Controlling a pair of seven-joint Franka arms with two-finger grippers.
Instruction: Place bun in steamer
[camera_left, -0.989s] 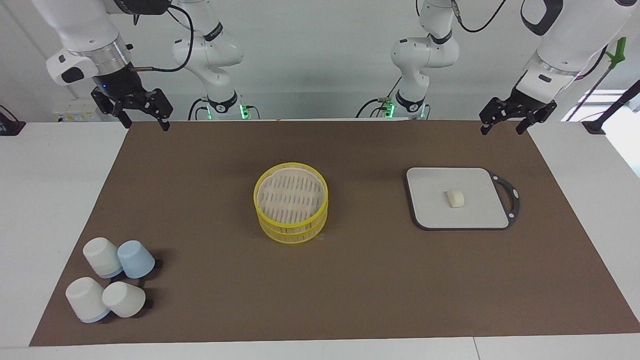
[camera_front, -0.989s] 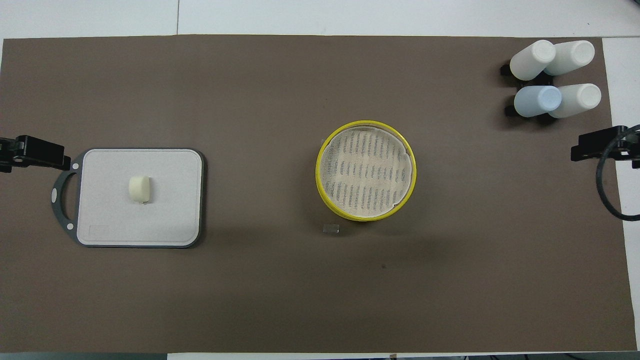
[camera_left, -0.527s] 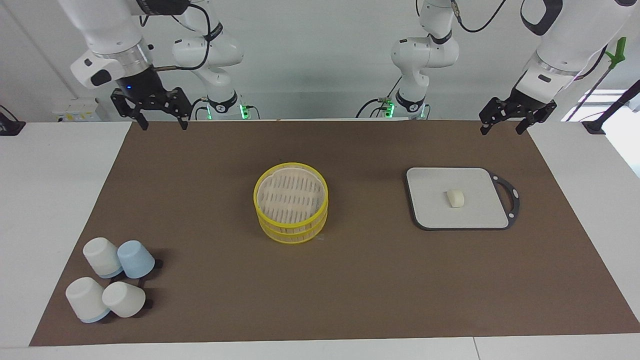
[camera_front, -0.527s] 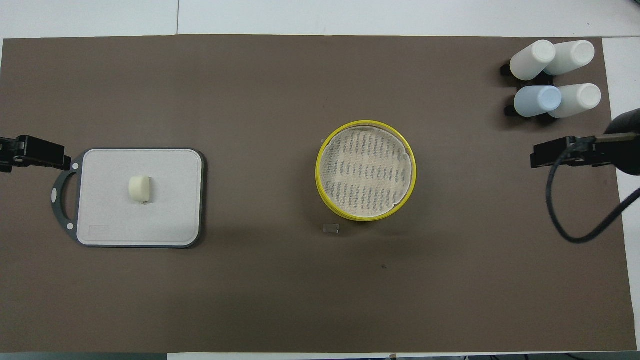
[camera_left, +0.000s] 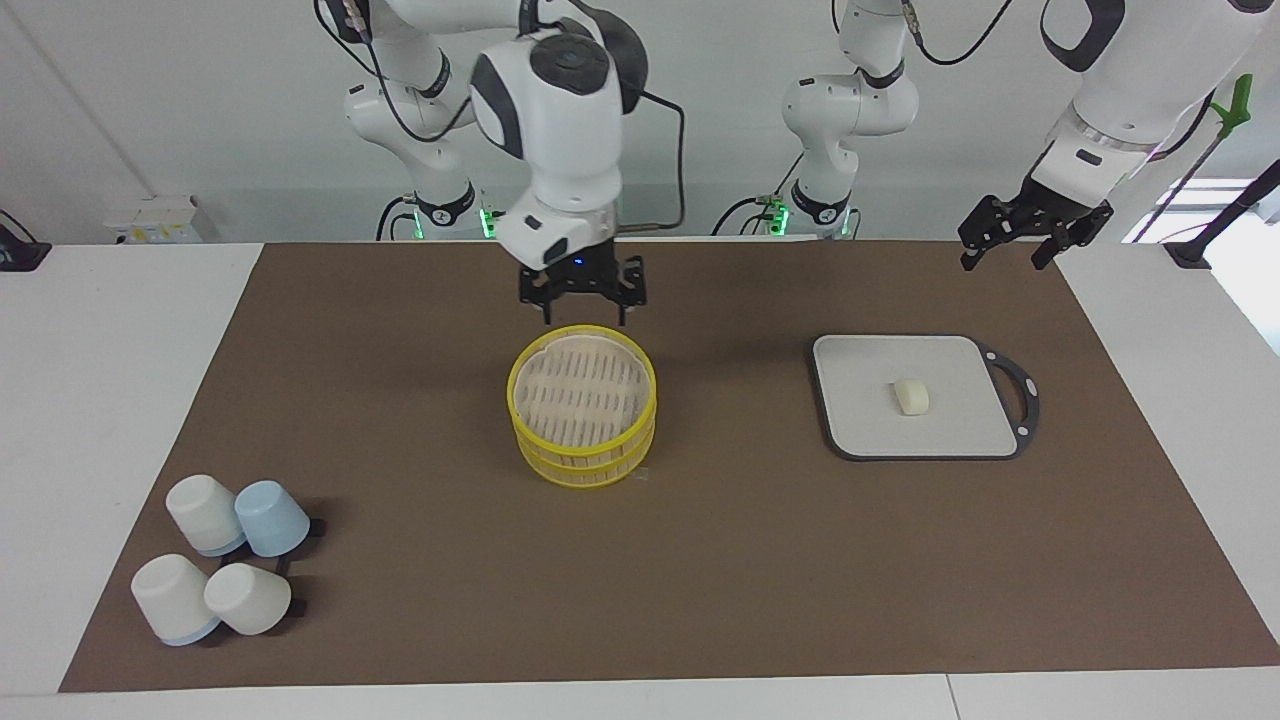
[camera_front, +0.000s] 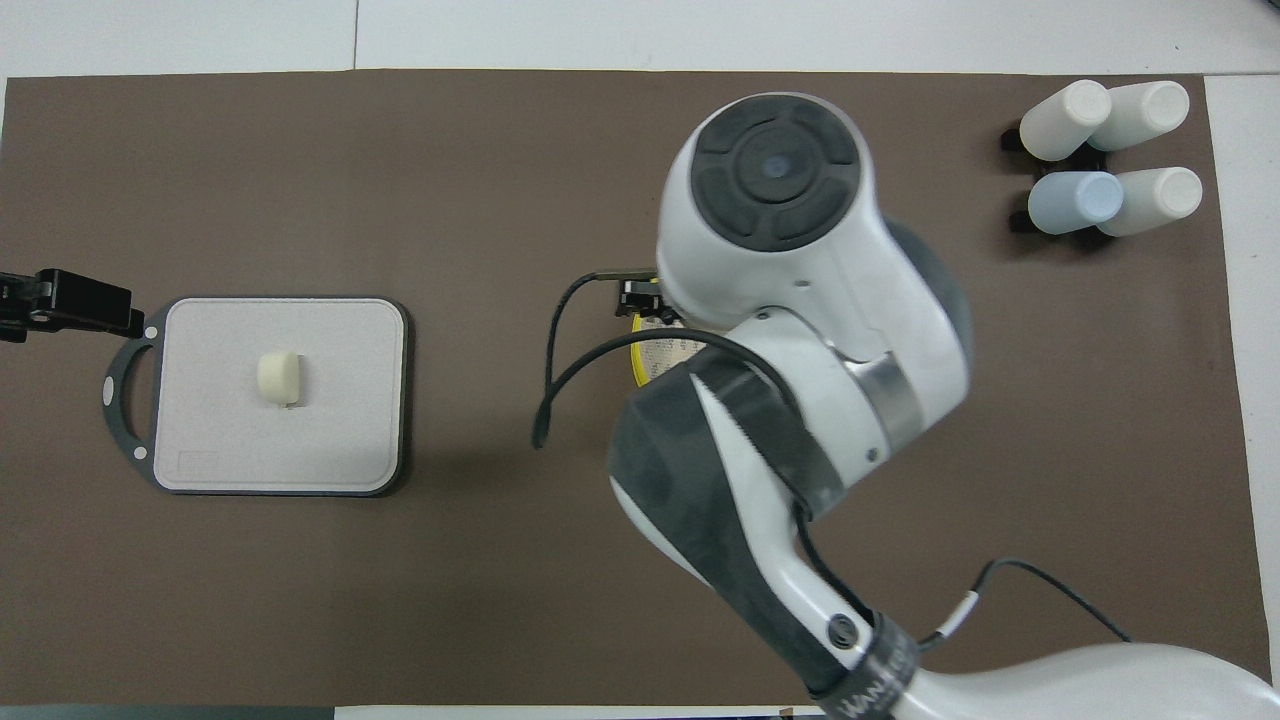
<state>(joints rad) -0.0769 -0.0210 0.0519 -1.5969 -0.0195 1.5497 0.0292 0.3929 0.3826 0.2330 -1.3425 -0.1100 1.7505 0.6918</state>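
Over the steamer, right gripper (camera_left: 583, 322) hangs, fingers apart.

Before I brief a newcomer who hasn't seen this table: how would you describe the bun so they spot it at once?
Find the grey cutting board with a dark handle, toward the left arm's end of the brown mat. The bun lies alone near its middle. It is a small cream rounded lump, far smaller than the upturned cups or the yellow steamer.

Yellow-rimmed steamer (camera_left: 582, 403) with cream slats, cream-white bun (camera_left: 910, 396), grey dark-edged board (camera_left: 920, 440), brown mat (camera_left: 700, 560), white and pale-blue cups (camera_left: 228, 570)
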